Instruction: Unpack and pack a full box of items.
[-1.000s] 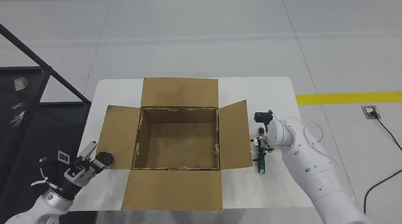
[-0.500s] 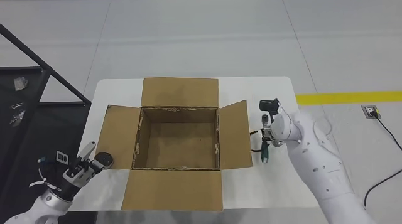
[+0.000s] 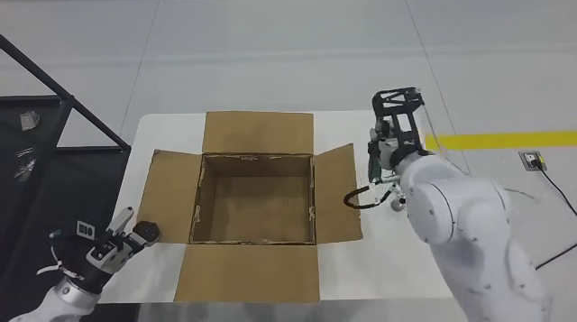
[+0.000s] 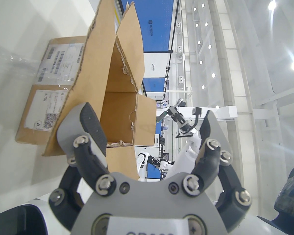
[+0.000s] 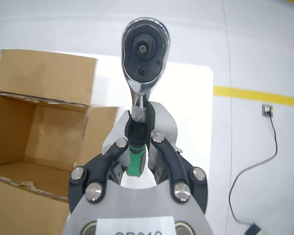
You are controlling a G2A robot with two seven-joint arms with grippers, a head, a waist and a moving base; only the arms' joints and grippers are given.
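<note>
A white counter (image 3: pixel 171 128) carries an open cardboard box (image 3: pixel 257 205) with all four flaps folded outward. A second ago the right arm (image 3: pixel 451 214) lay low on the counter beside the box's right flap. It has since lifted and now stands raised over the counter's right side. The right claw (image 5: pixel 138 121) is pinching a ratchet wrench (image 5: pixel 144 57) by its green handle, chrome head outward. The left claw (image 4: pixel 147 121) sits low at the counter's near left corner, fingers spread, pointing at the box, drawn slightly nearer than before.
</note>
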